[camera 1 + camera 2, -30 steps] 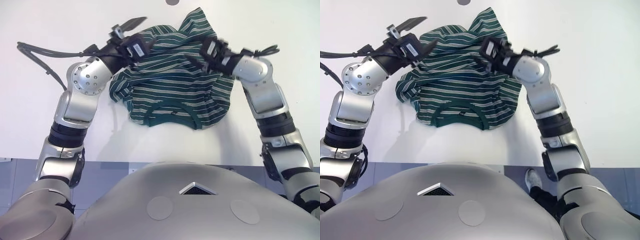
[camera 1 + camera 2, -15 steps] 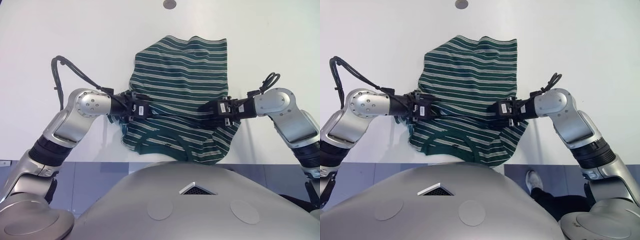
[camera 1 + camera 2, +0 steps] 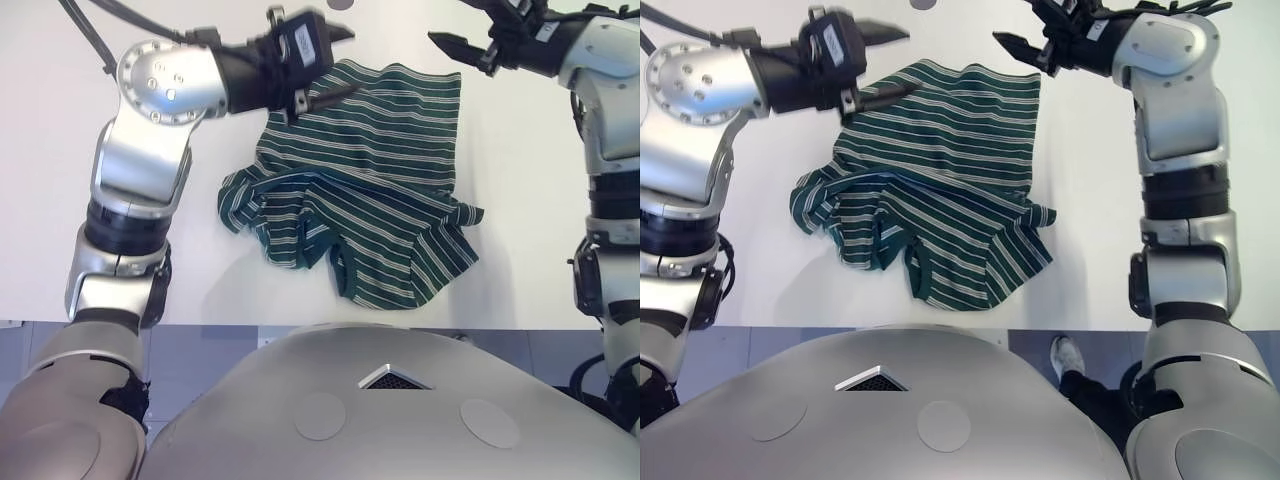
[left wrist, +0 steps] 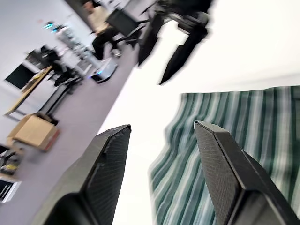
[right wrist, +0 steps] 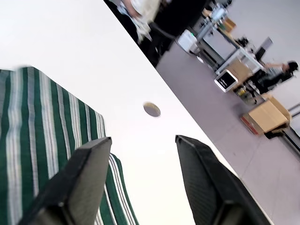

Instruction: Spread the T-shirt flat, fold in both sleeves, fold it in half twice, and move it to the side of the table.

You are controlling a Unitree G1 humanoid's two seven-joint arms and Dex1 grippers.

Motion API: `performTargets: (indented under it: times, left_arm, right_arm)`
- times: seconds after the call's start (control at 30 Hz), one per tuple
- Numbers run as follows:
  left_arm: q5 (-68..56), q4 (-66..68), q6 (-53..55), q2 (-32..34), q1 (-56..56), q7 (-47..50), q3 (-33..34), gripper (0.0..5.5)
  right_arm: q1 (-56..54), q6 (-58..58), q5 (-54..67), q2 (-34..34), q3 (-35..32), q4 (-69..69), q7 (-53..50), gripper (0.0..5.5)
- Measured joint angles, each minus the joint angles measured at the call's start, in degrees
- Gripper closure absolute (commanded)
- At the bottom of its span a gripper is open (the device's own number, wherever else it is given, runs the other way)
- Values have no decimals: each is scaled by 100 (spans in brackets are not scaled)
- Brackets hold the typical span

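Both arms are up at the far end of the white desk (image 3: 520,200), where half a second ago they were low at the two sides of the garment. The left claw (image 3: 338,62) hangs over the far left corner of the green-and-white striped T-shirt (image 3: 370,190), its fingers spread wide and holding nothing. Its wrist view shows striped cloth and bare desk between the two dark fingers (image 4: 112,173). The right claw (image 3: 462,25) is poised just past the far right corner, likewise spread wide and empty, with the cloth's edge below it in its own wrist view.

The T-shirt lies near the middle of the desk, released by both claws. Its far half rests fairly flat, the hem running straight across. The near half, which earlier was drawn toward the desk's front edge between the two claws, has slackened into a rumpled heap of folds. A bunched fold of cloth juts out on each side, one to the left and one to the right. A small round port (image 5: 151,109) sits in the desk beyond the far hem, well apart from the cloth.
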Motion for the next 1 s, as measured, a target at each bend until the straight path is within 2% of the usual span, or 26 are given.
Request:
performTargets:
  times: [0.07, 0.13, 0.2, 0.27, 0.43, 0.57, 0.67, 0.77, 0.87, 1.0]
  left_arm:
    - [574, 1334, -369, -479, -263, 663, -454, 301]
    - [917, 2487, -854, -828, -290, 588, -1106, 301]
    - [1104, 3295, -1274, -1103, -334, 561, -1432, 301]
    - [1422, 4290, -1923, -1365, -727, 959, -1634, 301]
    - [2293, 6488, -2366, -1820, -1716, 2688, -1897, 301]
    - [2518, 7774, -2326, -1951, -2160, 3805, -1677, 301]
    - [2344, 7902, -2479, -2102, -2167, 3781, -1342, 301]
    - [2203, 7514, -2614, -2167, -2013, 2975, -1245, 301]
    - [1840, 6381, -2562, -2157, -1368, 2136, -1194, 301]
    - [1505, 4250, -1802, -1965, -304, 1110, -1235, 301]
  right_arm:
    - [231, -37, -255, 417, 223, 398, -423, 296]
    - [686, -50, -293, 687, 339, 526, -618, 296]
    - [811, -60, -321, 753, 302, 568, -771, 296]
    - [873, -54, -253, 829, 75, 433, -1062, 296]
    - [889, 170, -235, 1113, -295, -161, -1656, 296]
    - [811, 358, -243, 1483, -321, -364, -1941, 296]
    - [653, 372, -266, 1654, -283, -295, -2041, 296]
    - [635, 371, -291, 1700, -279, -228, -2115, 296]
    - [635, 364, -327, 1650, -292, -178, -2128, 296]
    - [633, 339, -360, 1641, -344, -92, -2194, 296]
